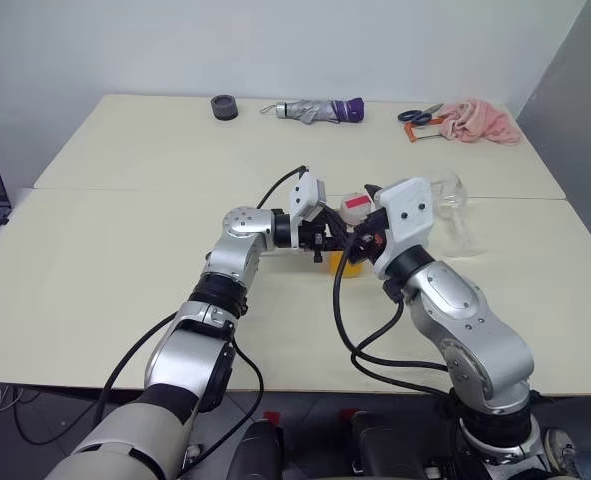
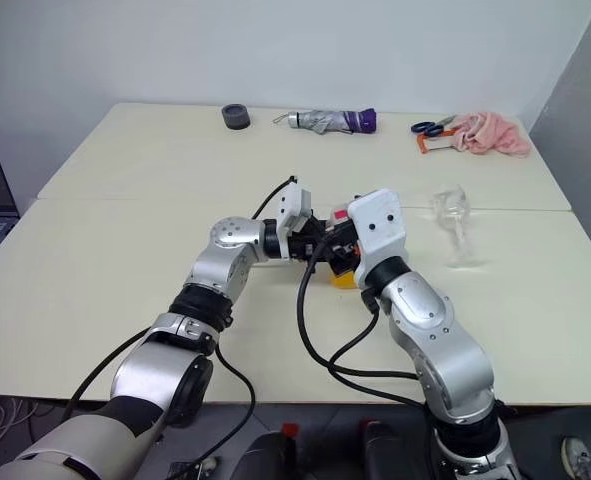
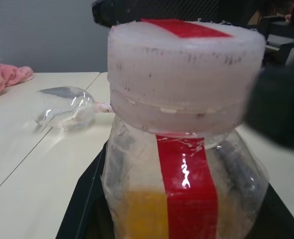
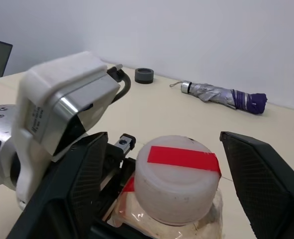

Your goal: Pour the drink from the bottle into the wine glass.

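Left hand (image 1: pixel 320 238) is squeezed tight on the bottle (image 1: pixel 350 222), holding it up above the middle of the tabletop (image 1: pixel 105 260) so it stays still, I think, while the cap comes off. In the left eye view the right hand (image 1: pixel 367 228) sits at 3 o'clock from the bottle, touching close to its top. The wine glass (image 1: pixel 455 205) lies on its side alone at 3 o'clock from both hands, near but apart, with nothing in it, so no pouring has begun. Far back at 12 o'clock lie a folded umbrella (image 1: pixel 320 110), a black ring (image 1: pixel 224 106), scissors (image 1: pixel 420 116) and a pink cloth (image 1: pixel 480 122), all out of the way. The right eye view tells the same story. In the left wrist view the cap (image 3: pixel 184 74) is big and near, white with a red strip, and it is on the bottle. The drink (image 3: pixel 142 214) is orange-yellow and sits low inside. In the right wrist view the right hand's two black fingers (image 4: pixel 266 184) stand spread wide, one on each side of the cap and not touching it. My guess is they are lined up to close on the cap and twist it. The bottle must be opened first, or nothing can come out.
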`<act>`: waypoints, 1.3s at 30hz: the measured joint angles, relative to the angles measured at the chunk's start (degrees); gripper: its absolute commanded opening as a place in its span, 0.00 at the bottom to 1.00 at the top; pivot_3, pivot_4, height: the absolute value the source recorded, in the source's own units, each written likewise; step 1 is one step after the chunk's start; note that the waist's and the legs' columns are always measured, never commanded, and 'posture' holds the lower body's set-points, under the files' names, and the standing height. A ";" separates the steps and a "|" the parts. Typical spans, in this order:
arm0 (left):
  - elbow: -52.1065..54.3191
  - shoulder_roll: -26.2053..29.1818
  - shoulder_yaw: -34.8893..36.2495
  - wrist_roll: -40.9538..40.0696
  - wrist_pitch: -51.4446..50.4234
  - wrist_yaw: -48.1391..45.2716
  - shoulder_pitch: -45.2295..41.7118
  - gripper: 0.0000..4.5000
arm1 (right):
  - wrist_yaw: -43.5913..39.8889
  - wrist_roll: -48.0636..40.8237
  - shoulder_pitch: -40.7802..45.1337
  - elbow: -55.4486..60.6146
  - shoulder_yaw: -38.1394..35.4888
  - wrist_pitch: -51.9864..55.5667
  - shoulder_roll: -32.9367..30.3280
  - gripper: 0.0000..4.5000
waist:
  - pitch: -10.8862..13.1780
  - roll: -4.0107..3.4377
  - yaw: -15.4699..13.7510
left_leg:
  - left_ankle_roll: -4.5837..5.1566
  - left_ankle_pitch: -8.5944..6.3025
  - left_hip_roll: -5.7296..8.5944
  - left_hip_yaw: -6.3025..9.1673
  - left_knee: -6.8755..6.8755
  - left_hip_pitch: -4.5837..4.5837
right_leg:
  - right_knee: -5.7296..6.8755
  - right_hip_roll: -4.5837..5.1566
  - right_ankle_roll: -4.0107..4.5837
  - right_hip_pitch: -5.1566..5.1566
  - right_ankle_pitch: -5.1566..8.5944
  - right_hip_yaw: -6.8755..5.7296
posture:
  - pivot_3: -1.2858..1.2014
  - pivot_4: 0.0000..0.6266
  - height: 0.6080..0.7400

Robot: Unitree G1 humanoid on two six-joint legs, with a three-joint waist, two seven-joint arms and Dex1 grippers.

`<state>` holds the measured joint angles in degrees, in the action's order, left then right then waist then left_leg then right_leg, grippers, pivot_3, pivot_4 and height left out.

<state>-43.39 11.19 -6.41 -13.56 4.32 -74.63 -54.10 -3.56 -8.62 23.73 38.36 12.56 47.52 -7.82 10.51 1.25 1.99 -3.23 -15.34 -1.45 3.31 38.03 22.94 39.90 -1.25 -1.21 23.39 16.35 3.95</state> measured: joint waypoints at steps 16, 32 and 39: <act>2.80 3.42 0.06 -0.77 -2.17 -6.09 0.44 0.39 | -24.50 -7.94 2.69 -11.31 -3.64 -15.29 -11.10 0.42 | 0.00 0.00 0.35 | 0.01 -0.01 0.02 -0.01 0.00 -0.01 | -0.01 -0.01 0.00 -0.01 0.00 -0.03 | 0.52 0.24 1.00; 11.04 3.95 -0.70 -1.53 -6.99 -7.24 2.97 0.39 | -50.43 -18.47 13.77 -29.80 -8.26 -15.88 -22.82 1.00 | 0.01 -0.01 0.29 | 0.02 -0.01 0.03 0.03 -0.01 0.01 | -0.01 0.21 0.03 -0.04 0.01 -0.08 | 0.52 0.24 1.00; 11.34 4.17 -0.67 -1.60 -7.51 -7.19 3.73 0.39 | -44.34 -19.66 5.61 -17.35 -12.75 -13.06 -25.18 1.00 | 0.01 -0.01 -0.04 | 0.02 -0.01 0.08 0.03 0.00 0.00 | 0.01 0.16 0.03 -0.04 0.01 -0.06 | 0.52 0.24 1.00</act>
<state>-32.04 15.36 -7.07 -15.16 -3.19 -81.81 -50.37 -47.90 -28.28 29.34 21.02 -0.20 34.46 -33.00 10.52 1.24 1.94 -3.21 -15.35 -1.37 3.33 38.03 22.94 39.90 -1.09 -1.18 23.35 16.36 3.89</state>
